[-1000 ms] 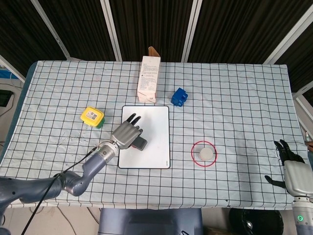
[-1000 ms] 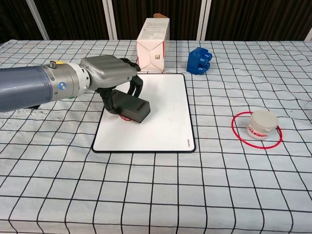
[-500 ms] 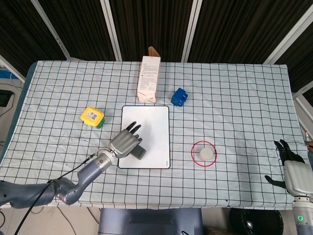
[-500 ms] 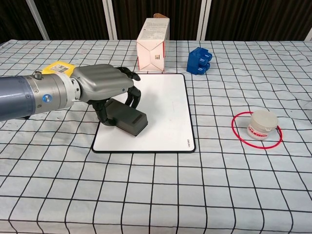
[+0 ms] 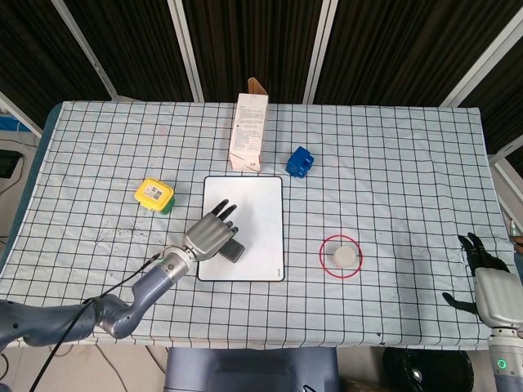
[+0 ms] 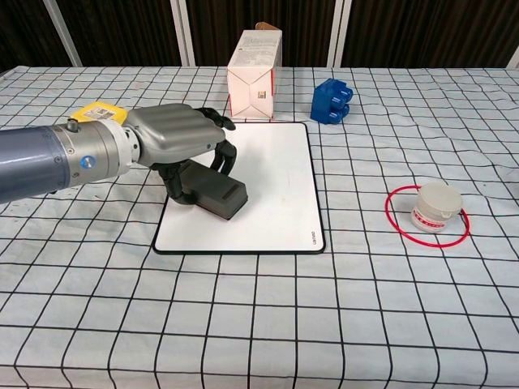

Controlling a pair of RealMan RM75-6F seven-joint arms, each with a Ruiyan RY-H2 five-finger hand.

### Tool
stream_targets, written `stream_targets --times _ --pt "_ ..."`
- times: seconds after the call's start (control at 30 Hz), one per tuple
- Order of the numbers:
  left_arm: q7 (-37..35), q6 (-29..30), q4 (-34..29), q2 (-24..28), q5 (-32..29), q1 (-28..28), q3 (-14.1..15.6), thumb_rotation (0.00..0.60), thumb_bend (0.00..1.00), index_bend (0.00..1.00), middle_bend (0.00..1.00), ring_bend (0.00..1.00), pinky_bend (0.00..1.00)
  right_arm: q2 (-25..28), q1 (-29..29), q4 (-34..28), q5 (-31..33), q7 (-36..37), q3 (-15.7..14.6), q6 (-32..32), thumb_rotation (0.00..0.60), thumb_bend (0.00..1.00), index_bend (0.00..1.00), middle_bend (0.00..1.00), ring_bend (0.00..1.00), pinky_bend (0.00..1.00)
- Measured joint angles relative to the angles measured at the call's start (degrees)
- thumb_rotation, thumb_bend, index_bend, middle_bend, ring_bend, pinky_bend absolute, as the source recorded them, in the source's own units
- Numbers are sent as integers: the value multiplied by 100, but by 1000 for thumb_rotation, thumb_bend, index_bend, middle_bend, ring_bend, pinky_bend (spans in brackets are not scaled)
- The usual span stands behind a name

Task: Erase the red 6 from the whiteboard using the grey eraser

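A robot's left hand (image 6: 174,138) grips the grey eraser (image 6: 212,192), pressing it flat against the left half of the whiteboard (image 6: 276,198), fingers draped over the block's top and near side. In the head view the same left hand (image 5: 211,235) covers most of the grey eraser (image 5: 234,250), whose right end pokes out over the whiteboard (image 5: 257,211). The board's visible white surface shows no clear red mark; whatever lies beneath the hand and eraser cannot be seen.

The right hand (image 5: 482,265) sits at the table's far right edge, fingers loosely spread and grasping nothing.

Behind the board's far edge lies a carton (image 6: 255,74) on its side, its top flap open, just beside the board's rim. To the carton's right, a blue block (image 6: 332,100) rests just off the board's far right corner. A yellow box (image 5: 155,195) sits left of the board, partly hidden behind the left forearm in the chest view. To the right of the board, well apart from it, a small white tub (image 6: 436,207) stands inside a red ring (image 6: 391,212) lying flat on the cloth.

The table is covered by a white tablecloth (image 6: 259,324) with a black grid pattern. Dark panels crossed by pale slanted beams form the backdrop
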Motion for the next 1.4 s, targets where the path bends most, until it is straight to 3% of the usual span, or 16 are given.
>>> stream_targets --times 0.53,0.7,1.0,1.4 --pt "-423 -117 1335 -460 154 -118 -212 600 217 444 444 0 0 23 -8 -10 -12 34 -12 -7 600 0 100 84 243 265" --pt "-655 -54 1301 -444 265 -99 -295 600 217 445 446 0 0 16 -3 -10 -9 17 -9 -8 600 0 99 84 243 266" --pt "-616 289 454 44 436 46 -335 600 217 439 447 0 0 16 -4 -11 13 5 -6 -16 600 0 99 84 243 266" --pt "-248 733 -1484 1535 548 547 -30 600 217 436 449 0 0 5 -15 -30 29 -34 4 18 600 0 100 84 243 266"
